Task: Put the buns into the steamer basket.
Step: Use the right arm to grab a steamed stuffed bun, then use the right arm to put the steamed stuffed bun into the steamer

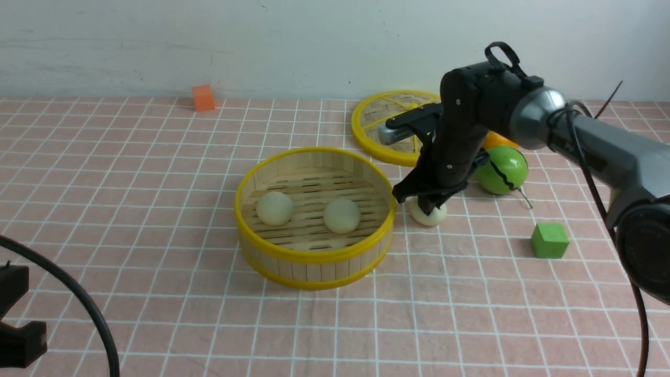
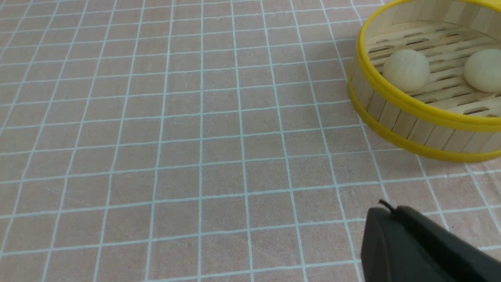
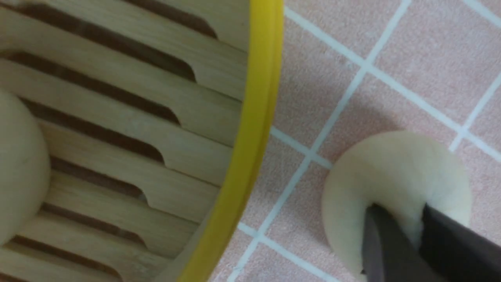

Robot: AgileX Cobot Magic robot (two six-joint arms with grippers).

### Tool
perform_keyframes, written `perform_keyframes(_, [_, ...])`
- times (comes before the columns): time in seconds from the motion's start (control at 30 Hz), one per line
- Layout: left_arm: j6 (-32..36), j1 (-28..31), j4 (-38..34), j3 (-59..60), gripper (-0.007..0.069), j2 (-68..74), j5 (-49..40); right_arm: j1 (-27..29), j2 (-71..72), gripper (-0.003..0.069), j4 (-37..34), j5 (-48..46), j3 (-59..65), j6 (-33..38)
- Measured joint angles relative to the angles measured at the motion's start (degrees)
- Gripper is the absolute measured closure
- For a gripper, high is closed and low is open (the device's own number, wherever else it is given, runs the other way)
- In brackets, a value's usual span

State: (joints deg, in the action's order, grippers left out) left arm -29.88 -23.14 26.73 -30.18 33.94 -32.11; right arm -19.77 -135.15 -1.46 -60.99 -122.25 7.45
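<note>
Tablecloth [image 1: 131, 209], pink w/ white grid, covers the whole work surface.

Nearest, front view, lower-left corner: L gripper [image 1: 18, 314], only partly in frame, beside a black cable [image 1: 89, 314]. L wrist view shows one dark finger [image 2: 415, 243] over bare cloth; finger spacing can't be told.

Centre: steamer basket [image 1: 314, 255], upright on the cloth, yellow rims top & bottom, slatted floor. Two buns sit inside, apart from each other: one toward the robot's left [image 1: 275, 208], one toward its right [image 1: 342, 215].

Just right of the basket, outside it & close to its rim: third bun [image 1: 429, 214], resting on the cloth. R gripper [image 1: 426, 201] reaches down onto it from above. R wrist view: fingers [image 3: 375, 243] narrow, pinching the top of this bun, which dents between them.

Further right, near side: green cube [image 1: 549, 241]. Behind the R arm [image 1: 576, 131]: glossy green ball [image 1: 505, 167] w/ black crack mark; an orange obj. [image 1: 497, 140] touches its far side, mostly hidden.

Further back: flat yellow-rimmed lid [image 1: 374, 123], partly behind the arm. Farthest, by the wall [image 1: 261, 42]: orange cube [image 1: 203, 98].
</note>
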Motion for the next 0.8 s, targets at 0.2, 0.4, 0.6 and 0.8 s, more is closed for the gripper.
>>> perform_keyframes(0.2, [0.00,0.00,-0.05,0.00,0.0638,0.00,0.46,-3.11,3.55,0.0648,-0.39,-1.62,-7.57,4.25])
perform_keyframes(0.4, [0.00,0.00,-0.12,0.00,0.0637,0.00,1.18,-9.54,5.34,0.0648,-2.53,1.31,-13.03,9.74])
perform_keyframes(0.6, [0.00,0.00,-0.79,0.00,0.0637,0.00,1.38,-12.75,1.41,0.0648,-2.92,4.58,-13.03,10.35])
perform_keyframes(0.8, [0.00,0.00,-1.67,0.00,0.0634,0.00,1.38,-13.13,-3.14,0.0625,-2.95,5.72,-12.97,10.35])
